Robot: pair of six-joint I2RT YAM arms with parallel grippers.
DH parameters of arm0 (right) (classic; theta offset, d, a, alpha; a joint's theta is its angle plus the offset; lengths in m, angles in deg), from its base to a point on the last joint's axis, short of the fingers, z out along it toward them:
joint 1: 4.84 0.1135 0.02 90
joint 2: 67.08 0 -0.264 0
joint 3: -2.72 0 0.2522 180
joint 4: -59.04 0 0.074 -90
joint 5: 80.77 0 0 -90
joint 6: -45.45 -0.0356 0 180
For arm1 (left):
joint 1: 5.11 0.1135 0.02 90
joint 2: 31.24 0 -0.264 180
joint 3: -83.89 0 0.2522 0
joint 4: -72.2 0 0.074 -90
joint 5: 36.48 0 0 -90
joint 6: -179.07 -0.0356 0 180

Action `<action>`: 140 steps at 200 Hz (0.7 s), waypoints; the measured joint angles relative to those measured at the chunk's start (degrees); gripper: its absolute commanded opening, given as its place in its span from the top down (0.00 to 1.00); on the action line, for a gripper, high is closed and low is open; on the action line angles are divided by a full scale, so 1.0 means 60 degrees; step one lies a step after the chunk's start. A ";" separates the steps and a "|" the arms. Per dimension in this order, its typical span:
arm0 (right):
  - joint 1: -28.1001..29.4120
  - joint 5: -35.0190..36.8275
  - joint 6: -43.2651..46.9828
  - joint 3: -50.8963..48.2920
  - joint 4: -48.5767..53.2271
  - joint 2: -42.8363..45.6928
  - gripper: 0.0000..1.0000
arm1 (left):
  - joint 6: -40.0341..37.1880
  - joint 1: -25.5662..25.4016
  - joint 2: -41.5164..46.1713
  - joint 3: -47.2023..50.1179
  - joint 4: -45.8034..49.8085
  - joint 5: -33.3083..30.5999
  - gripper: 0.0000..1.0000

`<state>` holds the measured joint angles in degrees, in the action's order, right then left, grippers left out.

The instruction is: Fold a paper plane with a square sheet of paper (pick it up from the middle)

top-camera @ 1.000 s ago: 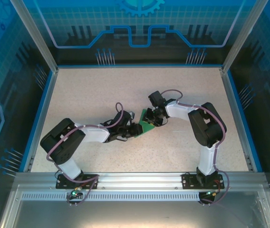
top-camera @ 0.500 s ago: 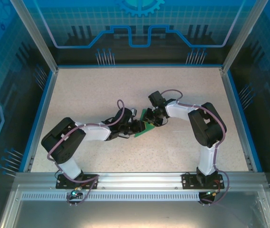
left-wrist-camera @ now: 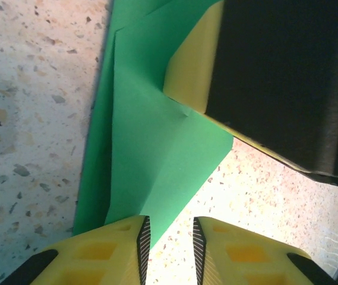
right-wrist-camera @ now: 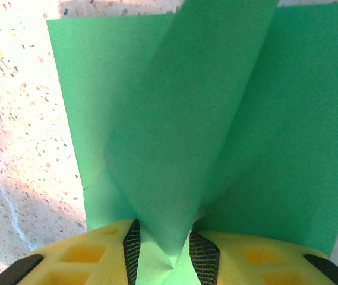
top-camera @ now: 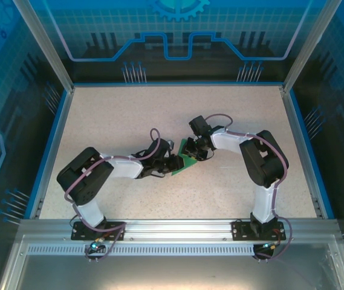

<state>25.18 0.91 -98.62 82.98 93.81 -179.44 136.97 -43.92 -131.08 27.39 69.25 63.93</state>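
Observation:
The square sheet of paper [top-camera: 188, 162] is bright green, partly folded with creased layers, and lies near the table's middle. My right gripper [top-camera: 199, 151] comes at it from the right. In the right wrist view my right gripper [right-wrist-camera: 164, 237] stands part open, with creased paper [right-wrist-camera: 180, 119] between its fingers. My left gripper [top-camera: 174, 164] reaches in from the left. In the left wrist view my left gripper [left-wrist-camera: 167, 228] stands open by a narrow gap. A corner of the paper [left-wrist-camera: 151, 136] lies against its left pad, with bare table showing between the pads. The right gripper's yellow finger [left-wrist-camera: 189, 65] presses the paper ahead.
The speckled beige table [top-camera: 129, 115] has a blue rim [top-camera: 49, 151] on the left, back and right. Both arms' bases [top-camera: 93, 226] sit on the metal rail at the near edge. Open tabletop lies behind and to both sides of the paper.
My left arm has shifted right and its gripper has closed in on the paper's left corner, its jaws narrowing slightly. The right arm and the paper stay put.

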 measured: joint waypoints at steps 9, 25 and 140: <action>0.0000 -0.0004 0.0000 0.0000 0.0000 0.0000 0.62 | -0.0004 0.0000 -0.0029 0.0000 0.0000 -0.0036 0.72; 0.0000 0.0000 0.0000 0.0000 0.0000 0.0000 0.62 | 0.0000 0.0000 -0.0073 0.0000 0.0000 -0.0080 0.75; 0.0000 0.0004 -0.0033 0.0000 0.0004 -0.0007 0.62 | -0.0004 0.0000 -0.0102 0.0000 0.0106 -0.0346 0.81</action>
<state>25.18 0.93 -98.81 82.98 93.84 -179.48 136.94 -43.92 -131.69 27.39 69.89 61.85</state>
